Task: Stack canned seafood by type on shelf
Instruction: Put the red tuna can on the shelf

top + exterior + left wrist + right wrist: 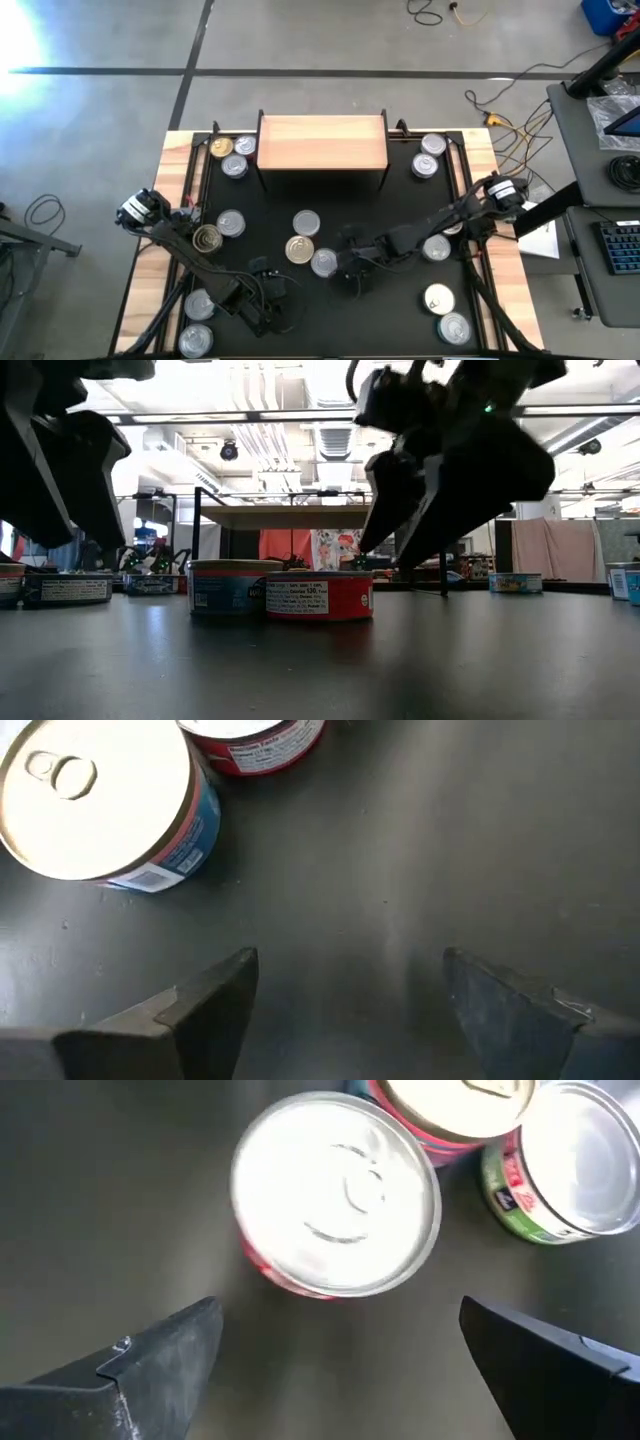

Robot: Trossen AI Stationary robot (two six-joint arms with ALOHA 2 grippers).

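The light-wood shelf (322, 142) stands on black legs at the mat's far side, nothing on its board. Tins lie scattered flat on the black mat. A cluster sits mid-mat: a silver-lidded red tin (335, 1195) (323, 262), a gold-lidded blue-and-pink tin (95, 800) (299, 249) and a silver-lidded green tin (575, 1165). My right gripper (340, 1315) (348, 272) hovers open just right of the red tin. My left gripper (345, 960) (272, 290) is open over bare mat, nearer than the cluster.
More tins lie left (234, 167) and right (425, 166) of the shelf, at mid-left (230, 223), and near both near corners (195, 340) (453, 327). The mat's raised frame (462, 170) borders the sides. Bare mat lies in front of the shelf.
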